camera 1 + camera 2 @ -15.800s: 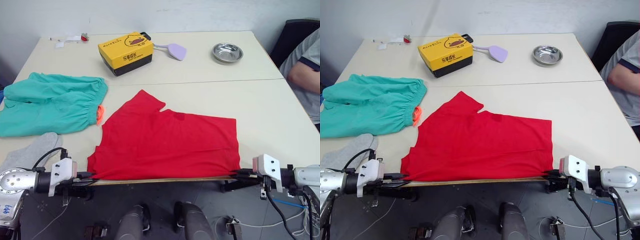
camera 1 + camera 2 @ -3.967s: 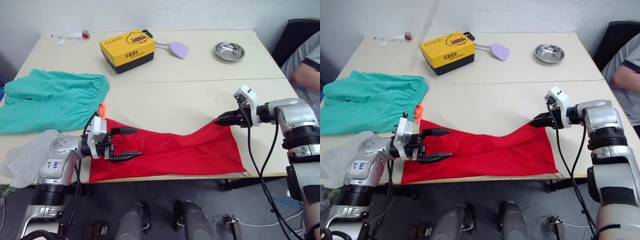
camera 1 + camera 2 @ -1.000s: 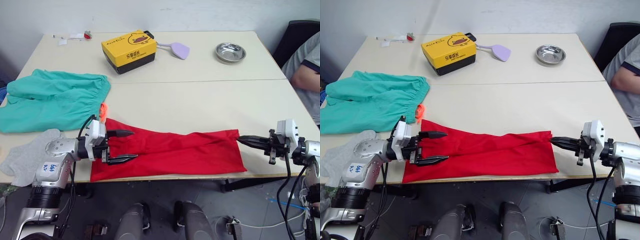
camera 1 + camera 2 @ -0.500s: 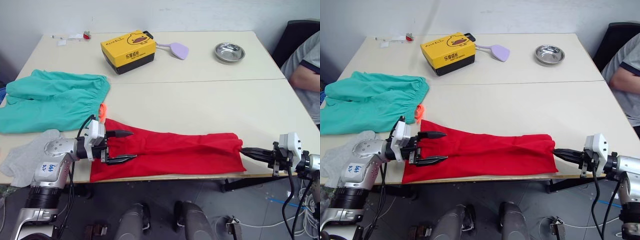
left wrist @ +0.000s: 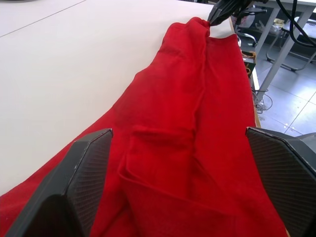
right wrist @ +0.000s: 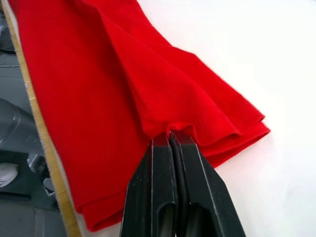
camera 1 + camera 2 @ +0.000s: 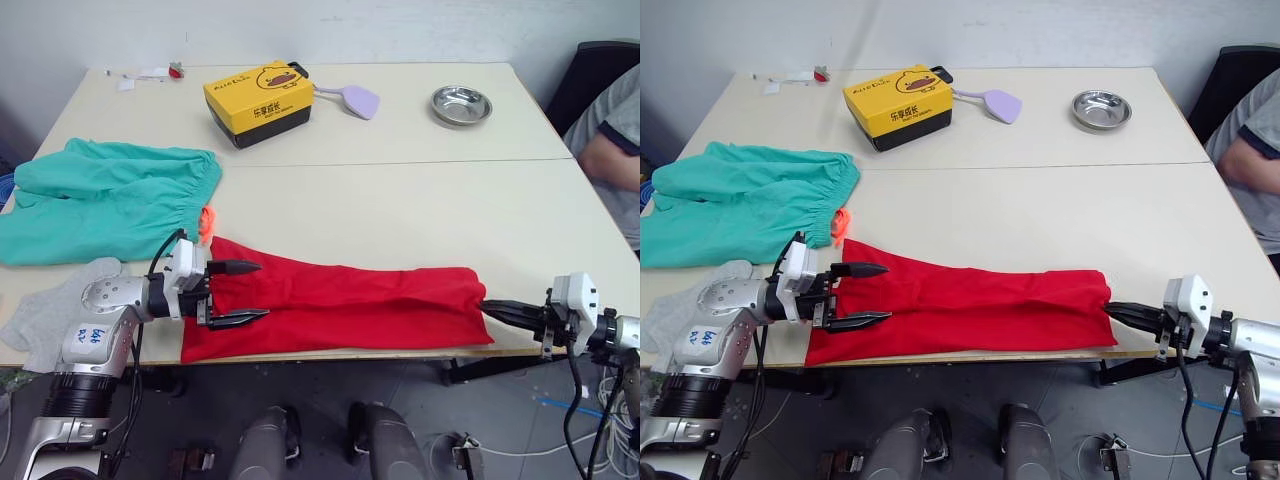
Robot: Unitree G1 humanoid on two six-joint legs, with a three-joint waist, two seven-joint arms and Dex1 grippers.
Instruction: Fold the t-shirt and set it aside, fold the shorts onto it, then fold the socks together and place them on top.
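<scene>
The red t-shirt (image 7: 340, 305) lies folded into a long strip along the table's front edge. My left gripper (image 7: 240, 293) hovers open over its left end, both fingers above the cloth. My right gripper (image 7: 487, 305) is shut at the shirt's right end, and its fingertips (image 6: 170, 140) pinch a puckered fold of the red cloth. The teal shorts (image 7: 100, 200) lie spread at the left, with the orange drawstring (image 7: 205, 220) poking out towards the shirt. The grey socks (image 7: 40, 310) lie at the front left corner, partly behind my left arm.
A yellow box (image 7: 257, 102), a lilac paddle (image 7: 352, 99) and a metal bowl (image 7: 460, 104) sit along the back of the table. A person's arm (image 7: 605, 150) shows at the right edge. Bare tabletop (image 7: 400, 210) lies between the shirt and the box.
My right gripper has moved a little up and away from the table's front edge at the shirt's right end. The left gripper has opened and moved up and to the side.
</scene>
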